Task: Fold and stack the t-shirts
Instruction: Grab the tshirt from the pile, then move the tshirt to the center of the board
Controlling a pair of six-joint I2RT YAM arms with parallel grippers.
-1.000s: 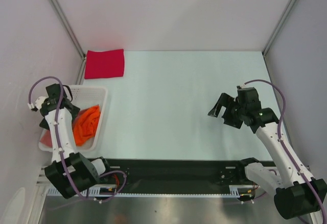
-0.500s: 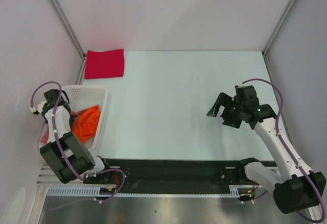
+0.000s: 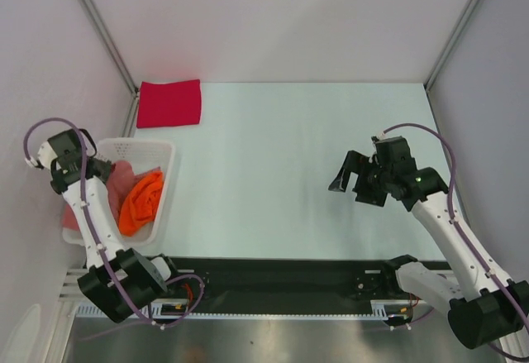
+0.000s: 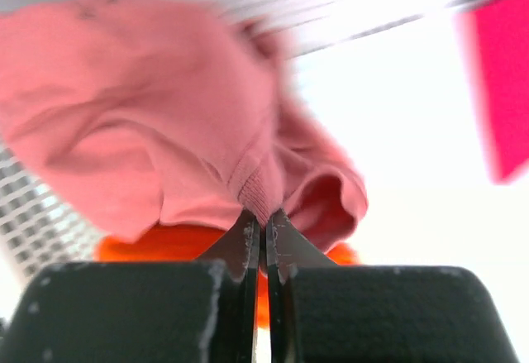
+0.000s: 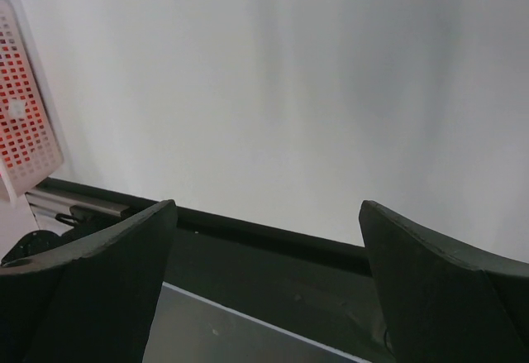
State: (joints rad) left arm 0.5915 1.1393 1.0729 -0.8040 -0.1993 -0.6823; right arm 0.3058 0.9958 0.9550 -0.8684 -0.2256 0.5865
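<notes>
My left gripper point(image 4: 264, 218) is shut on the ribbed collar of the salmon-pink t-shirt point(image 4: 157, 123), which bunches just beyond the fingertips. In the top view this pink t-shirt point(image 3: 121, 179) rises out of the white mesh basket point(image 3: 162, 150), held by the left gripper point(image 3: 97, 167) over the basket's left side. An orange t-shirt point(image 3: 140, 200) lies crumpled in the basket beneath it, and shows below the pink cloth as orange t-shirt point(image 4: 165, 243). A crimson red t-shirt point(image 3: 169, 102) lies folded flat at the table's far left corner. My right gripper point(image 3: 351, 183) hangs open and empty above the right half of the table.
The basket's mesh wall point(image 5: 21, 107) shows at the left edge of the right wrist view. A black rail point(image 3: 281, 274) runs along the near table edge between the arm bases. Pale walls with metal corner posts point(image 3: 103, 28) enclose the table.
The left gripper has closed on the pink t-shirt's collar and begun lifting it out of the basket. The right arm has shifted only slightly leftward, still open.
</notes>
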